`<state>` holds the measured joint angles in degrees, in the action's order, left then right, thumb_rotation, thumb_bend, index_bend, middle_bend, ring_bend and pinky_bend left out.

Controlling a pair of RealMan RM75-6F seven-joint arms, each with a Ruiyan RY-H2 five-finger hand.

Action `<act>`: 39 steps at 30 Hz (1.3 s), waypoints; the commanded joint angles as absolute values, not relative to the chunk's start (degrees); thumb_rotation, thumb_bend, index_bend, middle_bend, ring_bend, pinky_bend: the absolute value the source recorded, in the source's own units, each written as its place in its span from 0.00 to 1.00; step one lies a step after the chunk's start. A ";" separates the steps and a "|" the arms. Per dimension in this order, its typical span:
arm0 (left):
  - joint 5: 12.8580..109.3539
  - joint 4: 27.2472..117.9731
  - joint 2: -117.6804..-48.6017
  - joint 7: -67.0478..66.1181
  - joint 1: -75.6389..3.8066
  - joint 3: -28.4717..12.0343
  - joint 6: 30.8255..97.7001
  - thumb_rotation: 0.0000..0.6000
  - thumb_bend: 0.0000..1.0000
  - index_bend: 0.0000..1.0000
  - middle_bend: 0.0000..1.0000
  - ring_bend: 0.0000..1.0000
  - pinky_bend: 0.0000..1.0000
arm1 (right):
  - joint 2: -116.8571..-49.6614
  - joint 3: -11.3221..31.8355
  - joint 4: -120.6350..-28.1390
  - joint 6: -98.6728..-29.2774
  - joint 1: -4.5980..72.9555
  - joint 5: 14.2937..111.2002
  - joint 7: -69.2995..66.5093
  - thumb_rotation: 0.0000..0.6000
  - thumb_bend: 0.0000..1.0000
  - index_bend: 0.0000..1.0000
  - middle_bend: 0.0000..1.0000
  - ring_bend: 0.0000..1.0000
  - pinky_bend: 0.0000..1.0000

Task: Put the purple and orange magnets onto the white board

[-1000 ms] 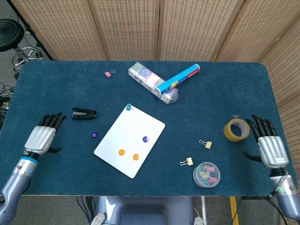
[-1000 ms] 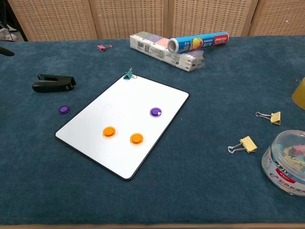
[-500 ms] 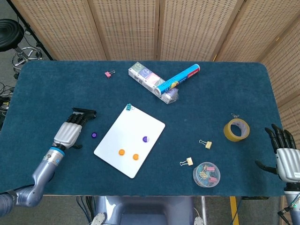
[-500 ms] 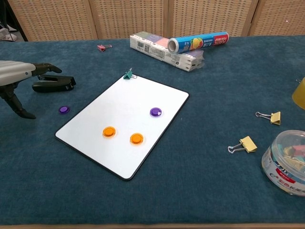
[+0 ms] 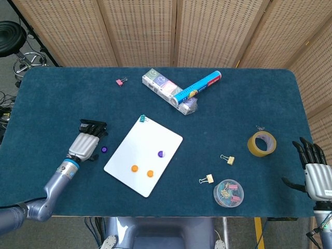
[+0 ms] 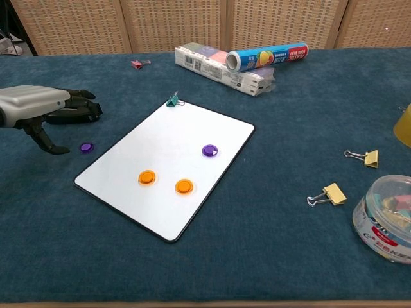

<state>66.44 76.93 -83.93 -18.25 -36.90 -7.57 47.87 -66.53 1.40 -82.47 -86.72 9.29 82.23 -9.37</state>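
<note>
Head view shows the white board (image 5: 143, 162) near the table's (image 5: 52, 93) front-left middle, carrying two orange magnets (image 5: 135, 168) and one purple magnet (image 5: 160, 154). Left hand (image 5: 84, 144), fingers released and holding nothing, hovers beside the loose purple magnet (image 5: 104, 149) off the board's left edge. Right hand (image 5: 316, 174) hovers spread past the front-right corner.

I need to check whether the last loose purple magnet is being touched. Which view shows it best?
The chest view: the purple magnet lies unobstructed on the cloth, with the left robot hand to the left of it, not touching. In the head view the magnet is a small dot beside that hand.
</note>
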 commanded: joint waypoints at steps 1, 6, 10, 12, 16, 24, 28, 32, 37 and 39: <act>66.00 76.59 -84.40 -18.72 -37.18 -7.52 48.15 1.00 0.25 0.22 0.00 0.00 0.00 | -66.54 1.63 -82.52 -86.52 9.14 82.34 -9.43 1.00 0.04 0.07 0.00 0.00 0.00; 65.41 75.97 -85.11 -19.11 -37.43 -7.22 48.33 1.00 0.25 0.28 0.00 0.00 0.00 | -66.56 2.08 -82.59 -86.10 8.91 82.47 -9.61 1.00 0.03 0.07 0.00 0.00 0.00; 65.22 75.21 -85.86 -19.22 -37.44 -6.87 48.76 1.00 0.25 0.32 0.00 0.00 0.00 | -66.55 2.41 -82.60 -85.72 8.73 82.53 -9.82 1.00 0.03 0.08 0.00 0.00 0.00; 65.00 74.84 -86.15 -19.35 -37.47 -6.73 48.78 1.00 0.25 0.32 0.00 0.00 0.00 | -66.54 2.55 -82.62 -85.59 8.66 82.60 -9.91 1.00 0.03 0.08 0.00 0.00 0.00; 64.23 73.89 -87.05 -19.51 -37.64 -6.74 48.92 1.00 0.25 0.34 0.00 0.00 0.00 | -66.46 2.82 -82.68 -85.22 8.46 82.80 -10.23 1.00 0.03 0.08 0.00 0.00 0.00; 62.83 73.57 -87.87 -20.47 -38.18 -6.66 48.81 1.00 0.26 0.41 0.00 0.00 0.00 | -66.43 3.38 -82.67 -84.68 8.16 83.06 -10.41 1.00 0.03 0.09 0.00 0.00 0.00; 62.25 73.22 -88.25 -20.92 -38.37 -6.57 48.87 1.00 0.27 0.41 0.00 0.00 0.00 | -66.44 3.61 -82.67 -84.42 8.04 83.22 -10.49 1.00 0.03 0.09 0.00 0.00 0.00; 62.20 72.84 -88.81 -20.63 -38.43 -6.53 49.18 1.00 0.28 0.41 0.00 0.00 0.00 | -66.42 3.86 -82.67 -84.25 7.88 83.27 -10.58 1.00 0.03 0.09 0.00 0.00 0.00; 62.38 72.34 -89.35 -20.47 -38.62 -6.44 49.34 1.00 0.28 0.42 0.00 0.00 0.00 | -66.41 4.12 -82.70 -84.18 7.73 83.45 -10.74 1.00 0.03 0.09 0.00 0.00 0.00; 62.35 72.18 -89.57 -20.79 -38.70 -6.39 49.54 1.00 0.28 0.43 0.00 0.00 0.00 | -66.39 4.22 -82.73 -84.14 7.65 83.48 -10.78 1.00 0.03 0.09 0.00 0.00 0.00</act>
<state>62.37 72.22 -89.52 -20.73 -38.68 -6.41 49.48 -66.39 4.22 -82.73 -84.14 7.66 83.48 -10.79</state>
